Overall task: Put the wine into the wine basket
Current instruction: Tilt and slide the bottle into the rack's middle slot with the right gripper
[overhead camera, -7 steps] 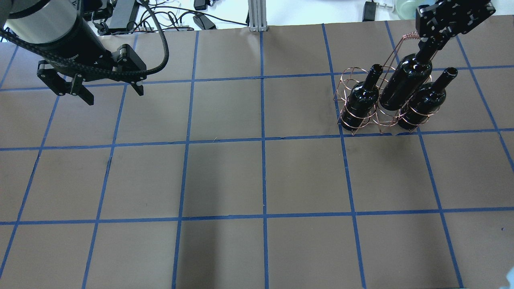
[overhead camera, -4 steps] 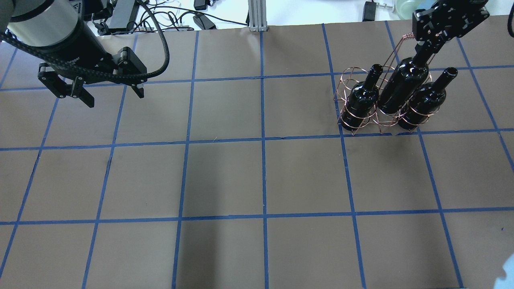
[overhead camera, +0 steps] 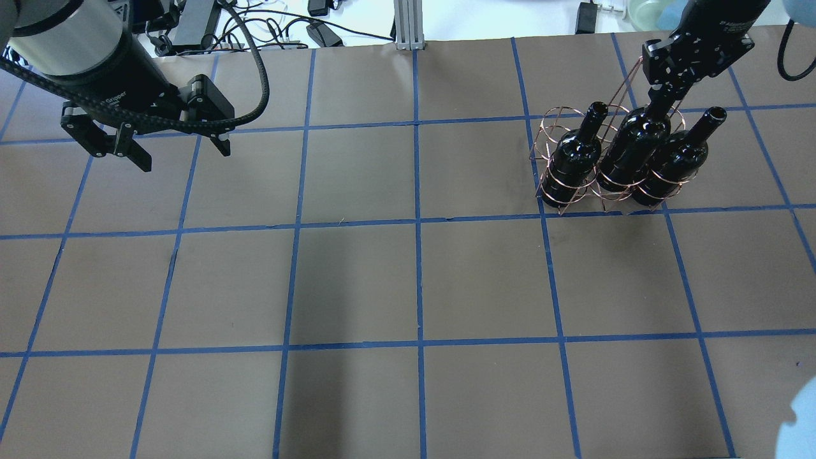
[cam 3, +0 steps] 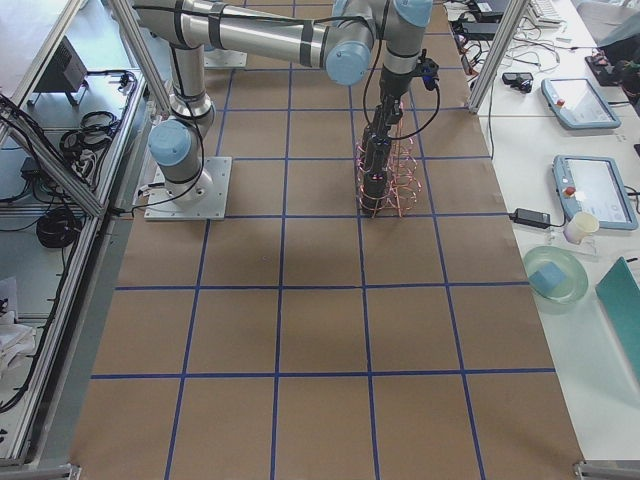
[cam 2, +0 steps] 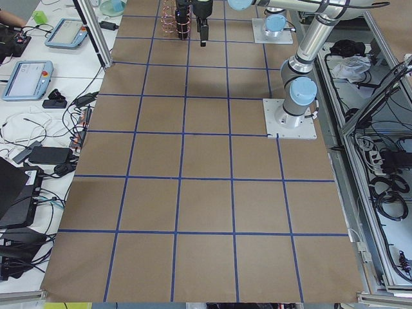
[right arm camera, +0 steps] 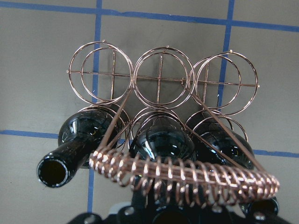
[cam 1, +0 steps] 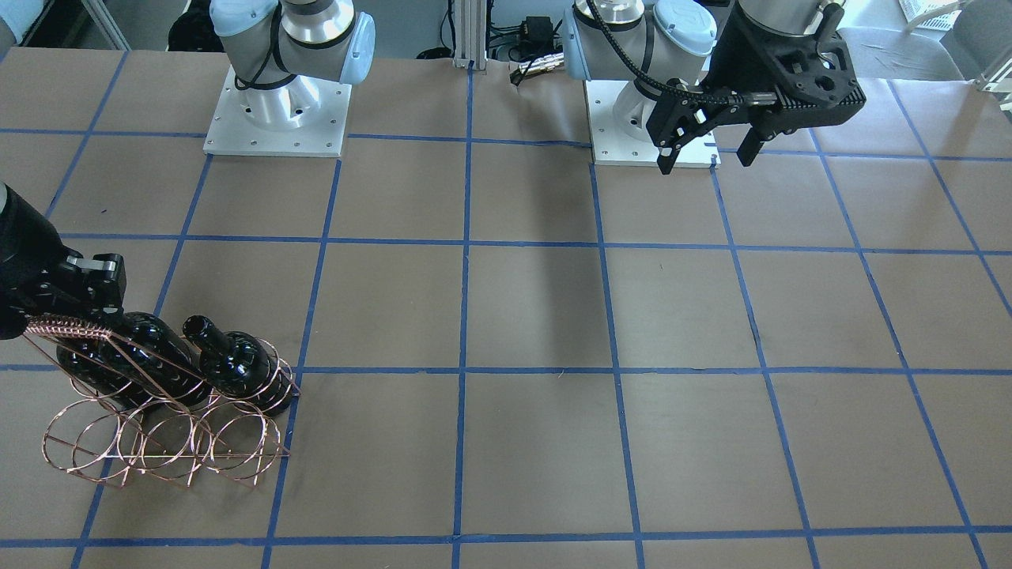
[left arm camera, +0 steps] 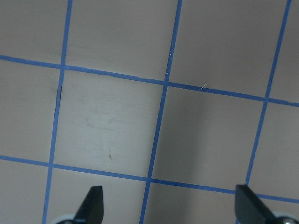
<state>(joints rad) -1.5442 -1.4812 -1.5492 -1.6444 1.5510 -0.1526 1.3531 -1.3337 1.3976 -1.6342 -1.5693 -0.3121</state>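
The copper wire wine basket (overhead camera: 549,127) stands at the table's far right and holds three glossy black bottles in a row. My right gripper (overhead camera: 664,94) is shut on the neck of the middle wine bottle (overhead camera: 631,150), whose body sits down in the middle ring between the other two bottles (overhead camera: 574,159) (overhead camera: 676,162). In the right wrist view the twisted handle (right arm camera: 187,175) crosses in front of the middle bottle's shoulder (right arm camera: 163,140). My left gripper (overhead camera: 182,153) is open and empty above the far left of the table, and shows over bare paper in its wrist view (left arm camera: 170,205).
Brown paper with a blue tape grid (overhead camera: 417,223) covers the table. The basket's second row of rings (right arm camera: 161,77) holds nothing. Cables and devices (overhead camera: 191,25) lie beyond the far edge. The arm bases (cam 1: 277,111) stand at the robot side.
My right gripper has lowered the middle bottle into the basket's middle ring, still a little higher than its neighbours. My left arm has hardly moved.
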